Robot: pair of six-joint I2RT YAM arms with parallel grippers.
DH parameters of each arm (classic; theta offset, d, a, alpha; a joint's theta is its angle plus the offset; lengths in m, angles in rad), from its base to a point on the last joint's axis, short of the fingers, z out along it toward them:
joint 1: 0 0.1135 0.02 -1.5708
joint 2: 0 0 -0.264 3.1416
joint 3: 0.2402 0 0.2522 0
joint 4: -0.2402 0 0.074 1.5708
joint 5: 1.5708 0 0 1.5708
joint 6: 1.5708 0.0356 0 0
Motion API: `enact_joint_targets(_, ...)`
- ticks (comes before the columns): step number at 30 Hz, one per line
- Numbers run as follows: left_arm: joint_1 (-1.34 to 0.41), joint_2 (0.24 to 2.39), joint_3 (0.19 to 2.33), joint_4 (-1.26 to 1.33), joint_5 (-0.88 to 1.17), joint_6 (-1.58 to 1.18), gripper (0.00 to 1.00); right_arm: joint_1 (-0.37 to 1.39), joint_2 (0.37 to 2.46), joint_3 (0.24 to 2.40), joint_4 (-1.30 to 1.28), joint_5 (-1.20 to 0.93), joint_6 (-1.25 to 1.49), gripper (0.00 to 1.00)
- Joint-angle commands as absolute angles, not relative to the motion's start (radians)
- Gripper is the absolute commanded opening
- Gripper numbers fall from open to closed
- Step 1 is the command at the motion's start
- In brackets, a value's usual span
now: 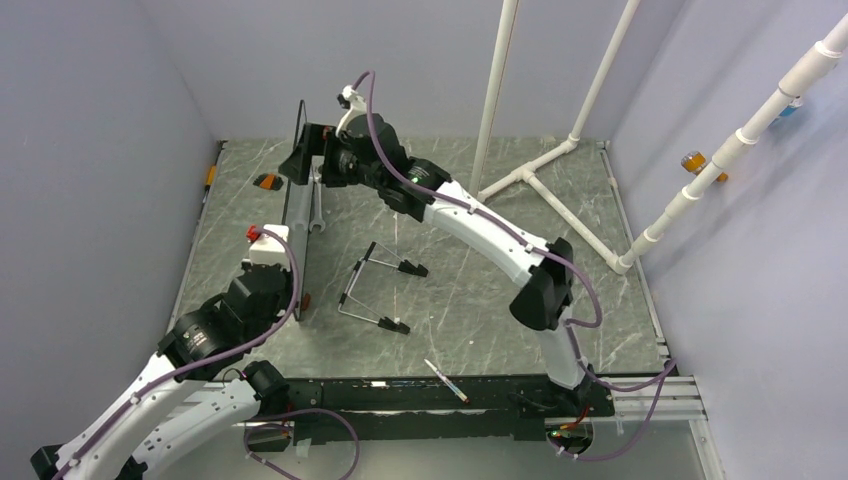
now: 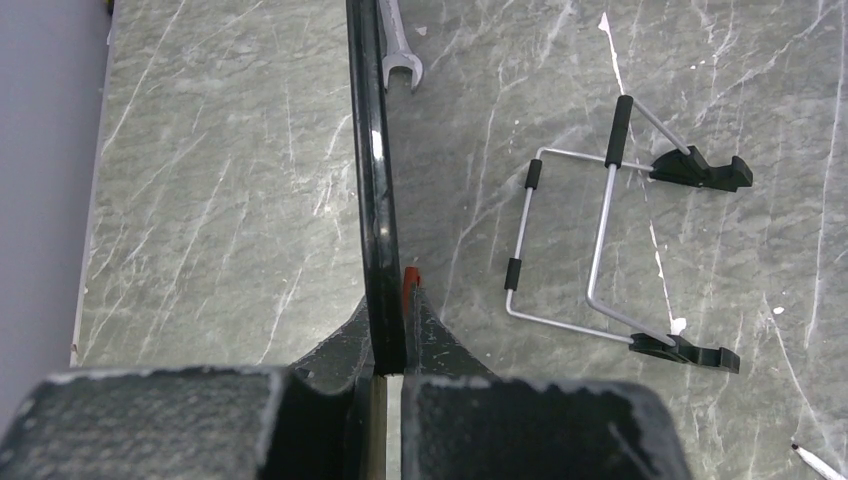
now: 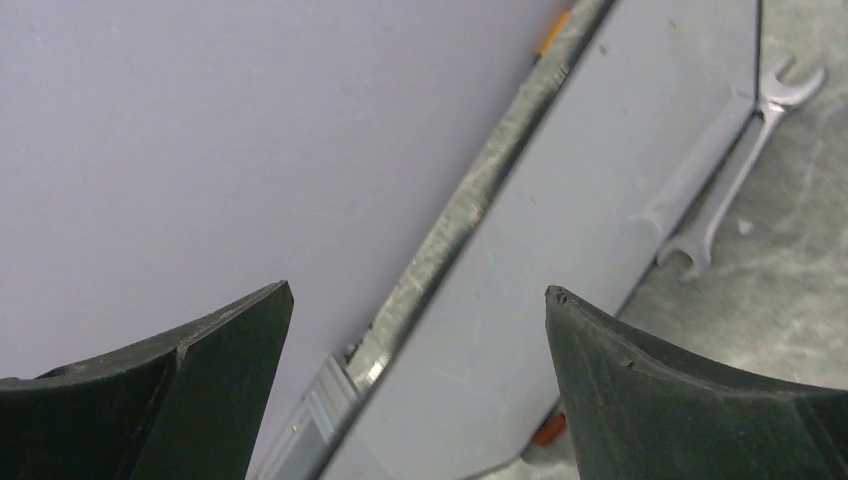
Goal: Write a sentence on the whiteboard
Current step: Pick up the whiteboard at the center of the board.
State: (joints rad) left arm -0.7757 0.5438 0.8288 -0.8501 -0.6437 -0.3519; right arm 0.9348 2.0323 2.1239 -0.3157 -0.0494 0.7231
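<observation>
The whiteboard (image 2: 372,200) is stood on edge on the left of the table (image 2: 220,200), long axis run near to far; its near end is clenched by the left gripper (image 2: 385,335); the right gripper (image 3: 420,330) is seen with jaws spread at the far end.

my left gripper (image 2: 385,335): dark matt plastic, grainy, its near edges worn pale
my right gripper (image 3: 418,290): the same dull dark plastic, one finger's tip edge chipped
whiteboard (image 3: 560,260): smooth pale face with a soft sheen
rim (image 2: 373,190): glossy black, catching the light
table (image 2: 220,200): grey-green stone-look top, matt, crossed by white scratches
wrench (image 2: 401,62): bare bright metal, satin finish
wire stand (image 2: 598,250): thin shiny metal rod, matt black sleeves and feet
pipes (image 1: 597,80): smooth white plastic
</observation>
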Motion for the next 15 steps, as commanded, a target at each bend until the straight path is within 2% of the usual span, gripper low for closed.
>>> enact_joint_targets(1,-0.789,0.581,0.797,-0.804,-0.437,-0.415,0.0,0.94,2.154,2.338,-0.409,-0.042,0.747,0.98)
enact_joint_targets(10,-0.841,0.582,0.791,-0.787,-0.439,-0.39,0.0,0.938,2.238,2.383,-0.431,-0.059,0.75,0.91)
enact_joint_targets(15,-0.902,0.605,0.803,-0.803,-0.493,-0.388,0.0,0.937,2.288,2.432,-0.498,-0.063,0.734,0.78)
